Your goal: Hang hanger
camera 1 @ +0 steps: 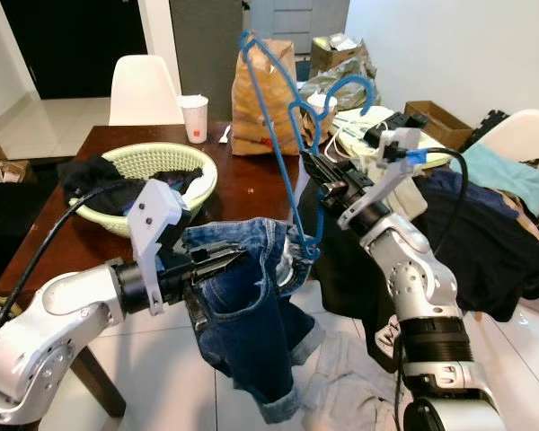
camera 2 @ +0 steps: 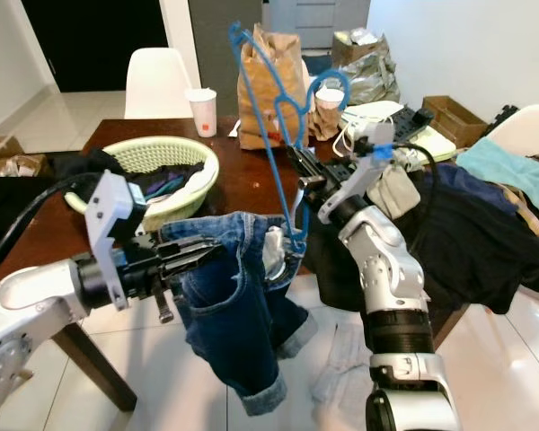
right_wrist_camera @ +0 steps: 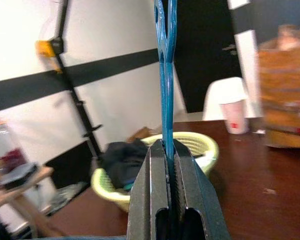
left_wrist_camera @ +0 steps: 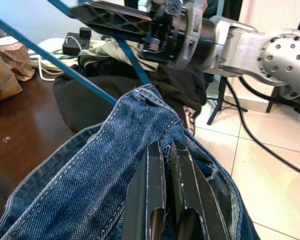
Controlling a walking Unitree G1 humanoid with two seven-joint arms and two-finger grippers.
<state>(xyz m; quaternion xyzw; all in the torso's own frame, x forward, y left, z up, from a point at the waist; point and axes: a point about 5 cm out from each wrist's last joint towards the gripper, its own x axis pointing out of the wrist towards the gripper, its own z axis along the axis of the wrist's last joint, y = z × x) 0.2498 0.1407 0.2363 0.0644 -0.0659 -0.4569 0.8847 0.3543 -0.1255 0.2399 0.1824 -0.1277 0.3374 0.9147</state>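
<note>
**Hanger held upright by right gripper; denim shorts partly threaded**

Hanger [camera 1: 283,135], blue plastic, stood upright over the near edge of the dark wooden table [camera 1: 251,184]. Clamped at mid-frame by the right gripper [camera 1: 316,172], fingers closed flat on the blue bar, as confirmed in the right wrist view. One shoulder end pointed up, in front of the brown paper bag [camera 1: 262,90]; lower end dipped into the waistband of the denim shorts [camera 1: 251,305].

Denim shorts hung off the near edge of the table, pinched at the waistband by the left gripper [camera 1: 223,260], fingers closed on the fabric. Legs of the shorts dangled toward the floor.

Step in hand, judged: dressing the hanger, not yet hanging it. Only one end appeared caught in the waistband. Next move likely called for drawing the waistband along the lower bar while keeping the frame steady, then carrying the loaded hanger to a rail. No rail made out anywhere around the table. Risk noted: fabric slipping off the single caught end.

Table surface glossy and cluttered. Green woven basket [camera 1: 157,166] with dark clothes sat left of the hanger; white paper cup [camera 1: 194,118] stood behind the basket. Dark garments [camera 1: 485,242] lay heaped right of the table. White chair [camera 1: 144,90] stood at the far side of the table. Floor [camera 1: 162,377] tiled pale, with a grey cloth [camera 1: 350,382] under the shorts.
</note>
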